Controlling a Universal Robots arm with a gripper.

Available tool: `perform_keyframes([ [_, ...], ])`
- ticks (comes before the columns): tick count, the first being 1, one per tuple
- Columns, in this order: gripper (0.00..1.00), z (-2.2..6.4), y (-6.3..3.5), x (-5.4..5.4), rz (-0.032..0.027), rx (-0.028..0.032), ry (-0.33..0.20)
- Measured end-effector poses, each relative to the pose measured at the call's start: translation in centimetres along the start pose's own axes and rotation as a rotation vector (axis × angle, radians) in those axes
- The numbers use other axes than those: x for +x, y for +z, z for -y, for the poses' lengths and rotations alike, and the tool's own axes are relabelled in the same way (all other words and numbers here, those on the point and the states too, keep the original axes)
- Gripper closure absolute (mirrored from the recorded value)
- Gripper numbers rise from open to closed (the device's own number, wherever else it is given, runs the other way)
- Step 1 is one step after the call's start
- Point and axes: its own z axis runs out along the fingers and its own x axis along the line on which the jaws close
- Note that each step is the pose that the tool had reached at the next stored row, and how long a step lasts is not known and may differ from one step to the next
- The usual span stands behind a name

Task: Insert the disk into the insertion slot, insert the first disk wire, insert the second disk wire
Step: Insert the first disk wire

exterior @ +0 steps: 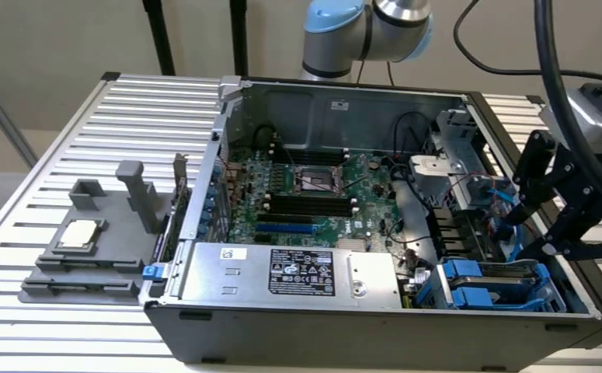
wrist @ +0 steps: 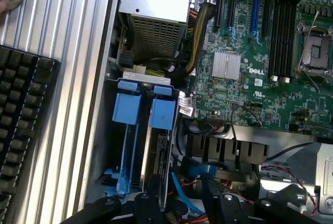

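From the exterior view's left, past the power-supply box (exterior: 280, 272), the disk (wrist: 156, 154) stood on edge inside the insertion slot (wrist: 126, 130), its blue frame (wrist: 163, 114) uppermost. To the exterior view's right of it, the gripper (wrist: 182, 199) hung close, jaws spread and pinching nothing. The disk looked rigid, fairly heavy, smooth-sided and sensitive to knocks. The edges of its frame seemed the safest hold.
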Motion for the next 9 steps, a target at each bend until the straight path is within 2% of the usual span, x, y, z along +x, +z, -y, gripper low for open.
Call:
perform_keyframes([
  [5,0.54,-0.94,0.1,-0.1,-0.0024,-0.0003,-0.003],
  [9,0.54,-1.08,0.03,1.1,-0.0007,-0.0006,-0.003],
])
